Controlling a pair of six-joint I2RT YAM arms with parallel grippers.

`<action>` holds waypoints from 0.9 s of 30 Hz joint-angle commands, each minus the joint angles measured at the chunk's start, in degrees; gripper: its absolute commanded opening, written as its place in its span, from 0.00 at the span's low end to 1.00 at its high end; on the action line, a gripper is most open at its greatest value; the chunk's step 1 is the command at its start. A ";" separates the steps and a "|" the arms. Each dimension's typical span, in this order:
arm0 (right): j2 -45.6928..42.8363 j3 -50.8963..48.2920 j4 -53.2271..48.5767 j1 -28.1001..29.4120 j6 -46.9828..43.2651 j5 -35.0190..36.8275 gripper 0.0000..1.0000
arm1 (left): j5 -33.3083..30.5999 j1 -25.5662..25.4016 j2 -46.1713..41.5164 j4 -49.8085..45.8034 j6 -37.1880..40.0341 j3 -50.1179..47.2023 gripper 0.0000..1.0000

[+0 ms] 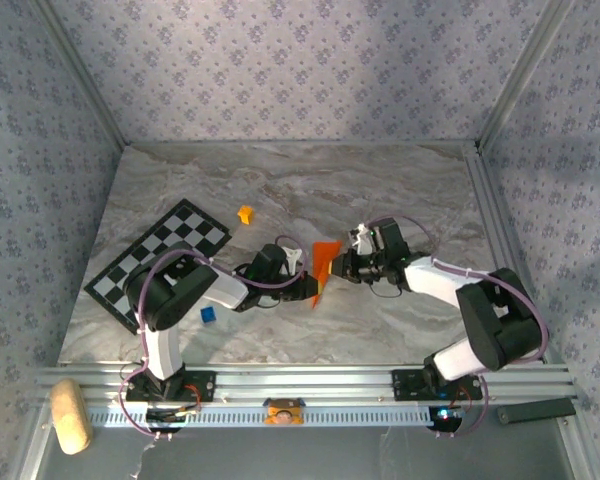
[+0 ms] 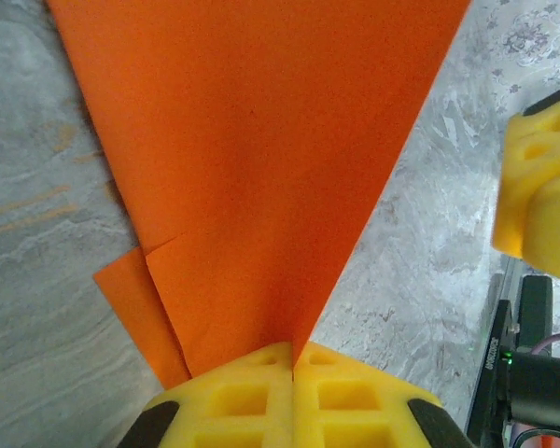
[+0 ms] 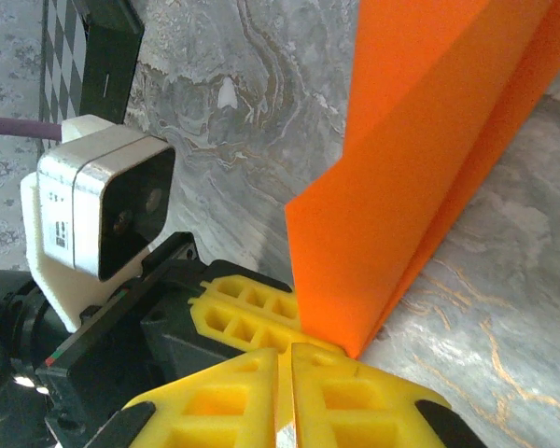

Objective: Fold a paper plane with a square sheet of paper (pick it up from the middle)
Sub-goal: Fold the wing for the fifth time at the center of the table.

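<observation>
Left gripper (image 2: 292,353) pinches the creased orange sheet (image 2: 261,140), which extends ahead of it; right gripper (image 3: 285,355), jaws slightly apart, sits alongside.

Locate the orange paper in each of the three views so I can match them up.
Top external: orange paper at table centre, between the two arms.
Left wrist: orange paper spans the upper middle, tapering down to the yellow fingers.
Right wrist: orange paper on the right half, top to lower middle.
Shared landmark: the left pincer, shut on the paper's narrow end.
</observation>
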 commanded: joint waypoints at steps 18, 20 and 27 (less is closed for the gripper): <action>9.08 4.67 2.96 -1.74 -1.83 -5.85 0.11 | 3.30 0.14 3.06 7.25 -7.52 -2.84 0.00; 9.05 4.35 3.23 -2.20 -1.83 -6.51 0.11 | 2.97 0.21 3.38 8.51 -8.76 -3.44 0.00; 9.83 4.00 3.36 -2.54 -3.79 -8.25 0.07 | 2.72 0.62 4.13 10.83 -10.91 -4.26 0.00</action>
